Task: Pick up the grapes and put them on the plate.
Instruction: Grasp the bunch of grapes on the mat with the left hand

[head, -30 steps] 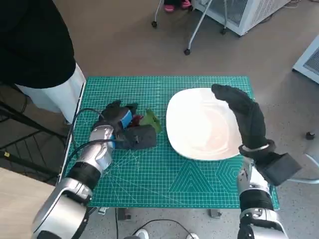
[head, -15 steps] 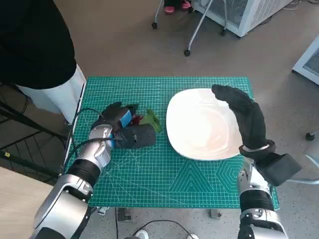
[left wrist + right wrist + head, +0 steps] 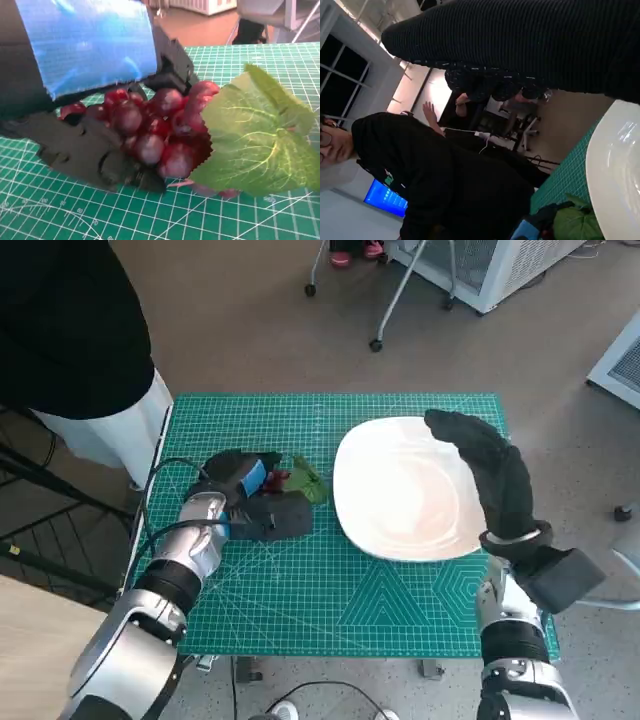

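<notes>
the left hand [image 3: 245,498] closes its fingers [image 3: 95,155] around the red grapes [image 3: 160,132] on the green cutting mat [image 3: 330,590], their leaf [image 3: 255,135] pointing toward the white plate [image 3: 405,490]. a bare strip of mat separates leaf and plate rim. the right hand [image 3: 490,475] hovers over the plate's far-right edge, fingers loosely extended, holding nothing.

Lab, cutting mat [image 3: 330,580], wheeled chair [image 3: 385,300]

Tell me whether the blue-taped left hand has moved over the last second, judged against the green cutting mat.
Barely. The blue-taped left hand stays at the same spot on the green cutting mat, fingers around the red grapes with the green leaf; only a slight settling shows.
</notes>
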Robot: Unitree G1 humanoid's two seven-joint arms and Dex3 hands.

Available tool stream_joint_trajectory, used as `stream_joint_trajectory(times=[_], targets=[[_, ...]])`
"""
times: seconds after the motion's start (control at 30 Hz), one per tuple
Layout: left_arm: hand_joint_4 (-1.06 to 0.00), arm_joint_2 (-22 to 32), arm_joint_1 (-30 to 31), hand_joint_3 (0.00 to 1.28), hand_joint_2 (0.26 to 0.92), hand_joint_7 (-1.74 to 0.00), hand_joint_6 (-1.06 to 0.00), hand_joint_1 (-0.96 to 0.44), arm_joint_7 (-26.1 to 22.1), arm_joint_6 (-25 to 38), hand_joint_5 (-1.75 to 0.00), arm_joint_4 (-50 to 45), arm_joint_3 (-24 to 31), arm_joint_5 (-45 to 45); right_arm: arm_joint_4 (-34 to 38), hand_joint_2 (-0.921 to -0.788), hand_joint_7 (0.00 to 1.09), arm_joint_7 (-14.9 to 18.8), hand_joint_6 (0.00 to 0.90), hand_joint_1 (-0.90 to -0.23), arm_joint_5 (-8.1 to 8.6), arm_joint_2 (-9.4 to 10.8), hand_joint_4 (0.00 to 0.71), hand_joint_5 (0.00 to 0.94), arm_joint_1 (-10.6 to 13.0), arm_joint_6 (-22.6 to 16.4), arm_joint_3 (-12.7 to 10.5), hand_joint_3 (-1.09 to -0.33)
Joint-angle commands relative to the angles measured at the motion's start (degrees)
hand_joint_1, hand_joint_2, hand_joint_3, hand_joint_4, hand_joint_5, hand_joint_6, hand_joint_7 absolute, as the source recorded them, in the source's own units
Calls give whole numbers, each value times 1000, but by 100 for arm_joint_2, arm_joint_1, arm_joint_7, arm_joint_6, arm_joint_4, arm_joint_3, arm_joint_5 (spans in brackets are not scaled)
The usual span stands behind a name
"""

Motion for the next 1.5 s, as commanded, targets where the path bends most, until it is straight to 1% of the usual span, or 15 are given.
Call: stream_joint_trajectory(times=[0.03,0.07,0.1,0.13,0.17,0.27,0.43,0.77,0.93,1.2,1.5], targets=[[-612,-31,110,119,919,-470,-760,237,36,12,-1290,166,-228,188,25,-921,1,33,205,-513,-42,-37,240,1,98,28,24,-544],[-595,-25,107,131,919,-684,-701,167,63,25,-1309,175,-280,238,31,-921,1,37,205,-512,-39,-39,240,0,94,32,22,-544],[-577,-24,102,143,920,-858,-649,111,74,36,-1331,184,-311,264,36,-921,1,44,205,-512,-34,-41,240,0,91,38,19,-544],[-564,-26,96,153,920,-973,-614,74,71,44,-1344,193,-325,268,40,-921,0,52,205,-511,-27,-43,239,0,88,45,16,-544],[-554,-28,89,162,920,-1056,-588,51,60,50,-1348,200,-325,256,43,-921,0,58,204,-510,-21,-45,239,0,86,51,14,-545],[-532,-35,71,179,921,-1170,-546,18,23,59,-1372,214,-314,210,45,-921,0,66,204,-506,-13,-45,238,0,83,59,10,-546],[-519,-45,52,191,921,-1207,-524,5,-20,77,-1401,221,-310,178,49,-921,0,73,204,-503,-4,-43,238,0,82,65,5,-546],[-521,-31,52,197,921,-1199,-513,2,-90,50,-1423,195,-267,111,45,-921,0,99,204,-503,15,-41,239,0,86,86,-9,-546],[-519,-18,45,200,921,-1174,-514,2,-138,73,-1448,165,-251,95,38,-921,0,102,204,-503,16,-47,239,0,90,73,-16,-546],[-512,16,40,206,921,-1133,-519,2,-257,141,-1490,53,-207,62,36,-921,0,145,202,-500,63,-63,237,0,77,80,-49,-547],[-508,143,70,210,921,-1113,-521,5,-446,240,-1512,-300,-122,-2,87,-921,0,188,199,-491,123,-70,236,0,39,101,-106,-548]])
